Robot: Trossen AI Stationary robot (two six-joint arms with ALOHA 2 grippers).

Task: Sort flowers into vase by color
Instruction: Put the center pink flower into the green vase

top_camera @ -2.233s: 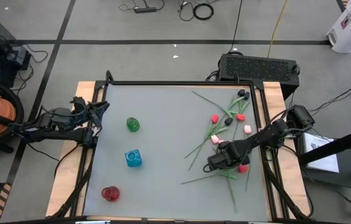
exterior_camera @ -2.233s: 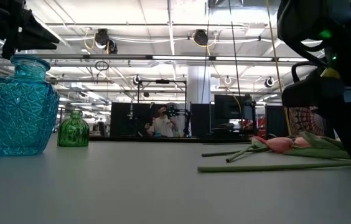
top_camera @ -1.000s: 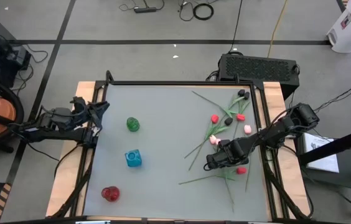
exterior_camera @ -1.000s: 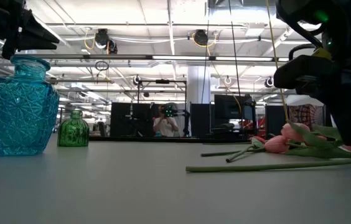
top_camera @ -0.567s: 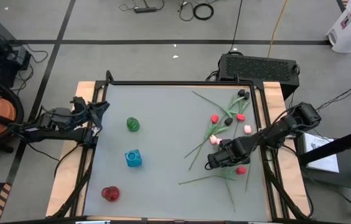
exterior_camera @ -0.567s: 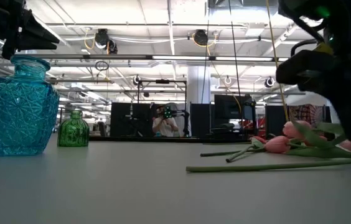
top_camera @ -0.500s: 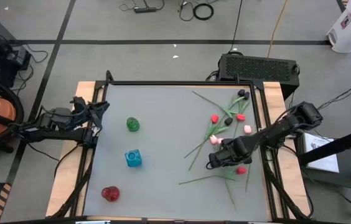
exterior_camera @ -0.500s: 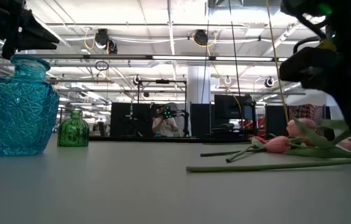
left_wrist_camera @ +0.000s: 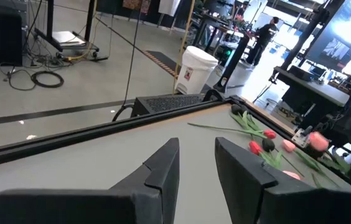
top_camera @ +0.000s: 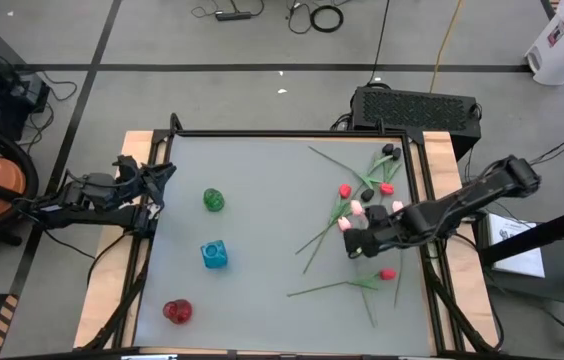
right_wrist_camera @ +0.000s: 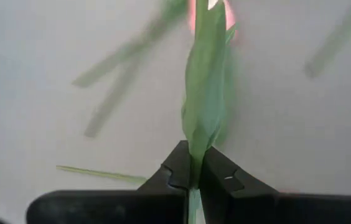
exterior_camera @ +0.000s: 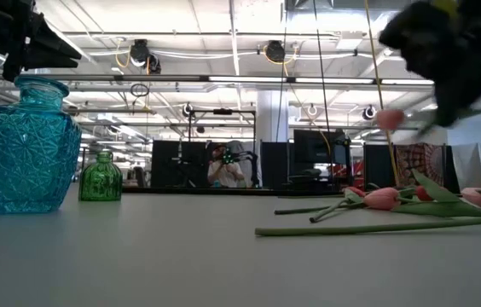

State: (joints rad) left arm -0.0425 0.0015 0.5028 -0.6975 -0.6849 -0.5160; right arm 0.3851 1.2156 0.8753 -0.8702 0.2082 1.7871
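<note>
Several tulips (top_camera: 374,190) with red, pink and black heads lie in a loose pile on the table's right part. My right gripper (top_camera: 356,244) hangs over the near side of that pile, shut on a pink tulip whose head (exterior_camera: 388,118) is raised above the others. A green vase (top_camera: 213,200), a blue vase (top_camera: 214,254) and a red vase (top_camera: 177,311) stand in a row on the left part. My left gripper (left_wrist_camera: 197,163) waits open at the table's left edge (top_camera: 158,180), with nothing between its fingers. My right gripper pinches the pink tulip's green stem and leaf (right_wrist_camera: 194,163) between its two fingers. The stem runs out ahead of the fingertips to the pink head (right_wrist_camera: 210,11). The head is lifted above the table; the stem's other end is hidden behind the fingers.
One long stem (top_camera: 327,288) lies crosswise near the gripper, with a red head (top_camera: 389,273) beside it. The table's raised frame (top_camera: 422,180) runs close along the pile's right side. The grey tabletop (top_camera: 272,230) lies bare between the vases and the flowers.
My right gripper has risen from the pile and drifted a little toward the far right. The pink tulip has come up with it, its head now well above the flowers that stay on the table.
</note>
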